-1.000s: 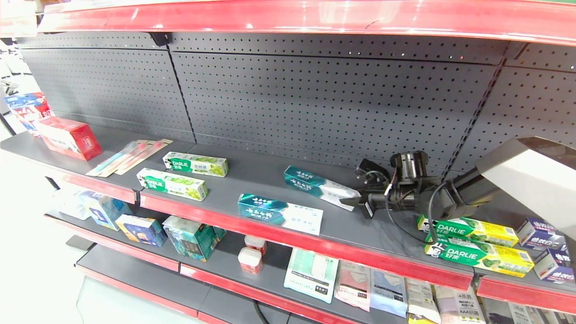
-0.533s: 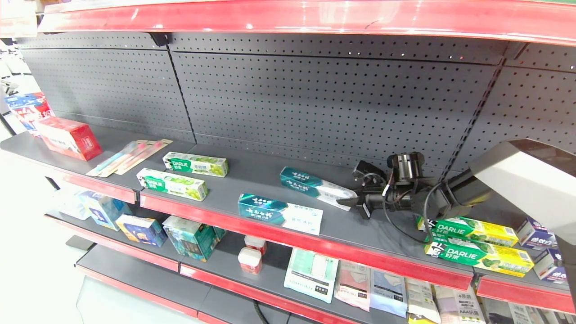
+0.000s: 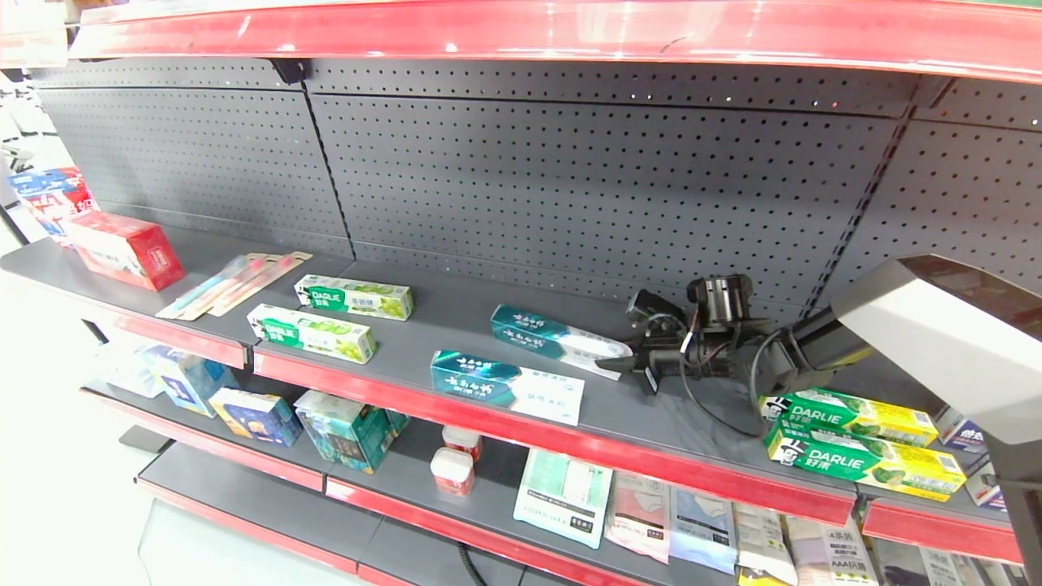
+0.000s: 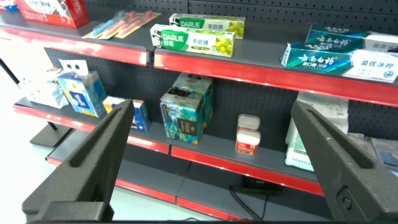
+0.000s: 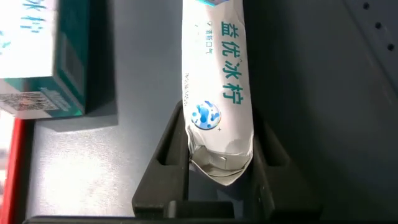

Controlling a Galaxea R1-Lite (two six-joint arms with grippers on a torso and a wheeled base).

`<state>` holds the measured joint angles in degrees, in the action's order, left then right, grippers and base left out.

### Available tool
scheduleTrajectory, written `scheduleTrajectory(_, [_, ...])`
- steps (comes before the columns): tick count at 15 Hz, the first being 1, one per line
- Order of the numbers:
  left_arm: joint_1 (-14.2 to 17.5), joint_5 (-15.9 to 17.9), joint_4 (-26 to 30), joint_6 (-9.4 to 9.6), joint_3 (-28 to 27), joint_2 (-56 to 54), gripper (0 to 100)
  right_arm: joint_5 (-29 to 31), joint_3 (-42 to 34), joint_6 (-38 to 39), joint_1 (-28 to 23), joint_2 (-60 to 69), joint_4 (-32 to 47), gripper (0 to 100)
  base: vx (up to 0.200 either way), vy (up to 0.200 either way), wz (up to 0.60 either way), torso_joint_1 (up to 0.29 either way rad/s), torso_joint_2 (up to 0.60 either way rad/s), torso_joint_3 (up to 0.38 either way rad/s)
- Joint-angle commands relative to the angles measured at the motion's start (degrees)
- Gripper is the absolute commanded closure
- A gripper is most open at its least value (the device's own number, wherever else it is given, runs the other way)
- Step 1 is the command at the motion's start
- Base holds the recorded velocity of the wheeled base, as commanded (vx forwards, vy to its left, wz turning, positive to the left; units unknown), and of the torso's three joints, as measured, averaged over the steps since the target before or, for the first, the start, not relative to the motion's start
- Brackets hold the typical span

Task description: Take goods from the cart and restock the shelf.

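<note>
Right gripper (image 3: 631, 368) fingers pinch the teal toothpaste box (image 3: 553, 338) just behind the front teal box (image 3: 506, 386) on the shelf (image 3: 456, 313), apparently placing it, release due next; left gripper (image 4: 211, 112) fingers gape wide

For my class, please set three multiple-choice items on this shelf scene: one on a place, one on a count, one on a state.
1. Where on the upper stocked shelf does the red box stand?
A) at its left end
B) in the middle
C) at its right end

2. How many teal-and-white boxes lie on that shelf?
A) one
B) two
C) four

3. How is the right gripper?
A) open and empty
B) shut on the red box
C) shut on a teal-and-white box

Key:
1 A, it stands left of the toothbrush packs.
2 B, one lies at the front edge and one farther back.
3 C, the right wrist view has the jaws pressing both sides of that box's end.
</note>
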<state>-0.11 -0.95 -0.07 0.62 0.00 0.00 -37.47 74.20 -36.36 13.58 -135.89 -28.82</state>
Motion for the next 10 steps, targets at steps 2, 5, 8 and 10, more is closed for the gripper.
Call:
scheduleTrajectory(2, [0.0, 0.0, 0.0, -0.01, 0.0, 0.0, 0, -0.6, -0.2, -0.5, 0.1, -0.1, 0.0, 100, 0.0, 0.0, 0.0, 0.0, 0.0, 0.0])
scheduleTrajectory(5, [0.0, 0.0, 0.0, -0.01, 0.0, 0.0, 0, -0.9, 0.2, -0.7, 0.7, -0.1, 0.0, 100, 0.0, 0.0, 0.0, 0.0, 0.0, 0.0])
scheduleTrajectory(8, [0.0, 0.0, 0.0, -0.01, 0.0, 0.0, 0, -0.8, 0.2, -0.7, 1.3, 0.2, 0.0, 100, 0.0, 0.0, 0.0, 0.0, 0.0, 0.0])
scheduleTrajectory(10, [0.0, 0.0, 0.0, -0.01, 0.0, 0.0, 0, -0.8, 0.2, -0.6, 1.4, 0.3, 0.0, 100, 0.0, 0.0, 0.0, 0.0, 0.0, 0.0])
